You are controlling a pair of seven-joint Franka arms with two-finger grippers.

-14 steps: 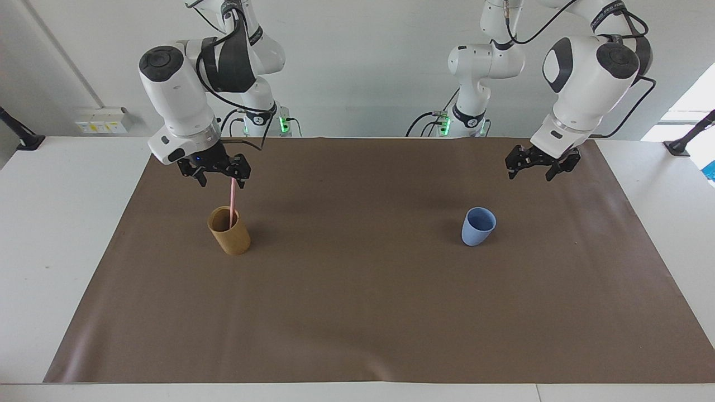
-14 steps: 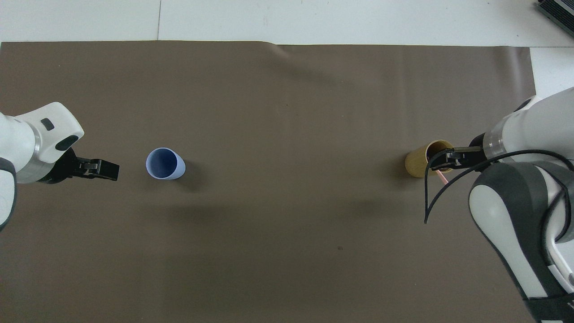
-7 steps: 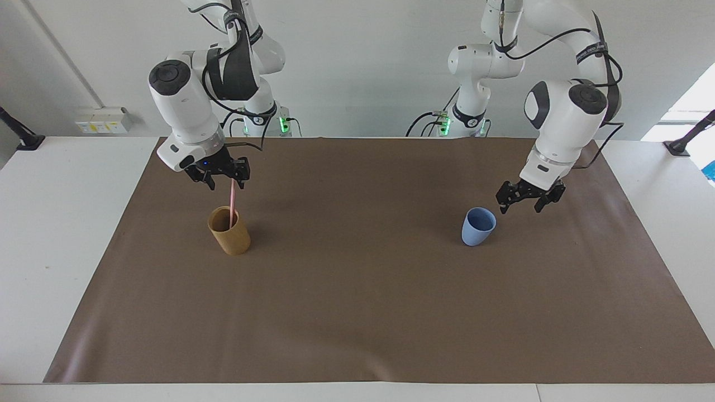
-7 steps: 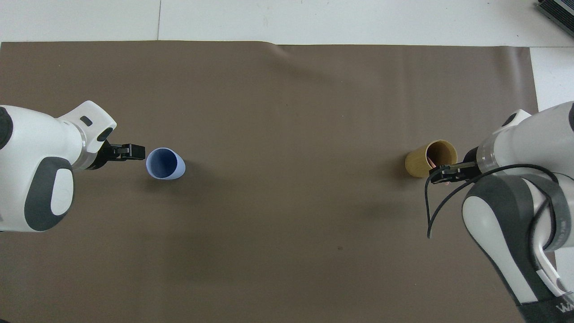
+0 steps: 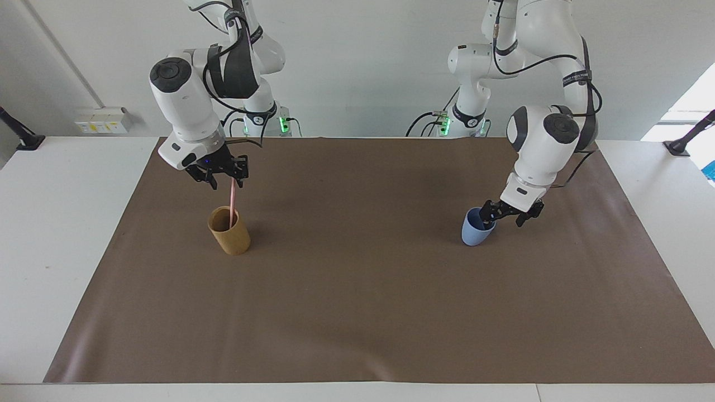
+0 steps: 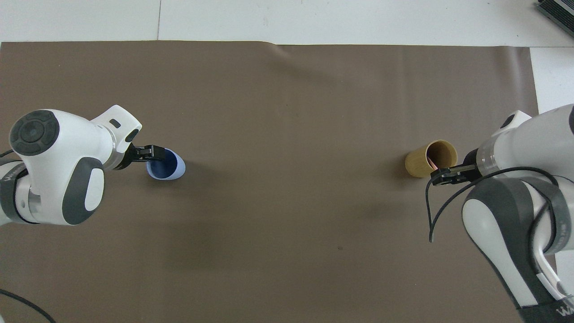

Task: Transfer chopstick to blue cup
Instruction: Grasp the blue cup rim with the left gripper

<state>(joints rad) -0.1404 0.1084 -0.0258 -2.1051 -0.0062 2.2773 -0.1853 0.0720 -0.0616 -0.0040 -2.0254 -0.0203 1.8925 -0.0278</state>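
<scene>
The chopstick [image 5: 232, 202] stands nearly upright with its lower end inside the tan cup [image 5: 229, 230], toward the right arm's end of the table. Its upper end sits between the fingers of the right gripper [image 5: 219, 177], which hangs directly over that cup. The fingers appear drawn in around the stick's top, though from where I stand I cannot tell whether they actually grip it or merely flank it. In the overhead view the right gripper [image 6: 446, 174] covers the cup's near rim, and only a sliver of pink shows inside the tan cup [image 6: 430, 158].

The blue cup [image 5: 477, 227] stands upright on the brown mat [image 5: 357, 312], toward the left arm's end, level with the tan cup and well apart from it. The left gripper [image 5: 507, 214] is low at the blue cup's rim with its jaws spread wide; one finger reaches over the rim edge, the other stands outside the cup. From overhead, the left gripper [image 6: 150, 152] overlaps the blue cup [image 6: 172, 165] at its edge. Neither finger is clamped on the cup wall.
</scene>
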